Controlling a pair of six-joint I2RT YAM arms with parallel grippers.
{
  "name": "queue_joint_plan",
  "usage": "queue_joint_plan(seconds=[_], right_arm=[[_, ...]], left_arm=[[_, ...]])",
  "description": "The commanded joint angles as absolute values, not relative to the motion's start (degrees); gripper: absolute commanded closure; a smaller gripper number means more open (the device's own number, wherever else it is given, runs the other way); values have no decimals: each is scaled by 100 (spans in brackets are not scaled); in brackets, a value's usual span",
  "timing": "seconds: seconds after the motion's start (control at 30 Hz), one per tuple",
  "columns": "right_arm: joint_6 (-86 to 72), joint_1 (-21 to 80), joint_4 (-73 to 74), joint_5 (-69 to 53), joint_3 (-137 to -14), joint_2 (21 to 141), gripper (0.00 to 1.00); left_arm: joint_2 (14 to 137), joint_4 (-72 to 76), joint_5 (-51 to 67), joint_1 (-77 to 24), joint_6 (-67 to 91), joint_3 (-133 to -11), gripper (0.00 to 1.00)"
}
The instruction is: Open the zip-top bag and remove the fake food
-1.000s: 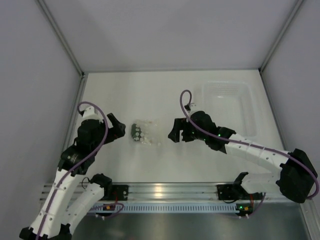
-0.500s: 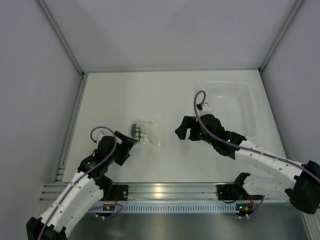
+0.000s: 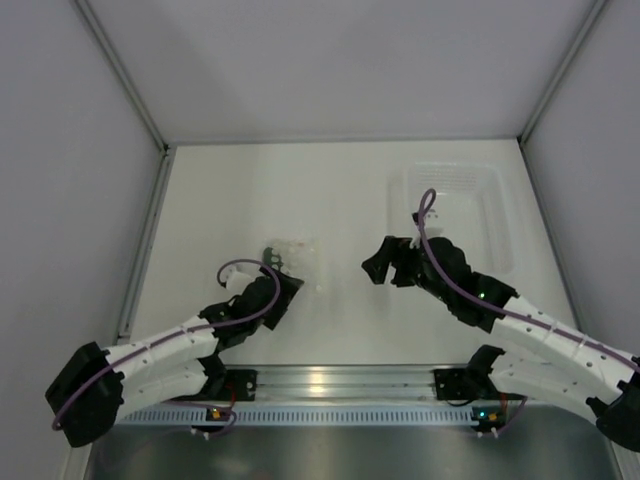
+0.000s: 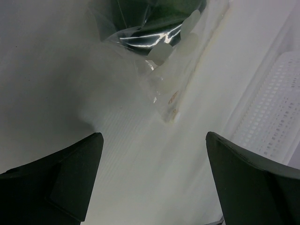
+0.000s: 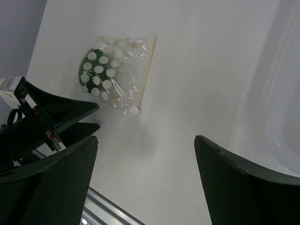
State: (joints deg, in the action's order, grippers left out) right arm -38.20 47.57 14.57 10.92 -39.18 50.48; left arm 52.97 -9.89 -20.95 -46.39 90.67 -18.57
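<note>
Zip-top bag [image 5: 117, 77] holds fake food [image 5: 89, 65]. Left gripper [image 4: 154, 140] sits beside it, right gripper [image 3: 385, 270] near; both wide open, empty. Advised: pinch opposite edges firmly.

Two arms flank a spotted pouch on the white table [image 3: 230, 190].
The zip-top bag [image 3: 293, 258] lies mid-table, with a dark patch at its 9 o'clock end. The left gripper [image 3: 284, 290] sits just beside the bag's 6 o'clock edge — contact can't be told from above. The right gripper [image 3: 384, 266], prongs spread, is at the bag's 3 o'clock, apart from it — a clear tray [image 3: 500, 215] lies at its 1 o'clock.
</note>
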Motion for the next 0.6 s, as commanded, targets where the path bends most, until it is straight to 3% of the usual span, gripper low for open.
queue_joint_plan(seconds=[0.0, 0.17, 0.37, 0.57], right_arm=[[-3824, 4755, 1608, 1195, -3964, 4861, 14], [-3744, 4764, 1819, 1239, -4078, 4711, 14], [-3744, 4755, 1846, 1301, -4043, 4491, 14], [-3700, 4755, 1916, 1266, -4061, 4465, 14]], left_arm=[[5554, 193, -2873, -4851, 9659, -1626, 4], [6055, 675, -3286, -4904, 9633, -1556, 9], [6670, 1643, -3419, -4904, 9738, -1344, 21], [7444, 1969, -3480, -4904, 10010, -1397, 24]])
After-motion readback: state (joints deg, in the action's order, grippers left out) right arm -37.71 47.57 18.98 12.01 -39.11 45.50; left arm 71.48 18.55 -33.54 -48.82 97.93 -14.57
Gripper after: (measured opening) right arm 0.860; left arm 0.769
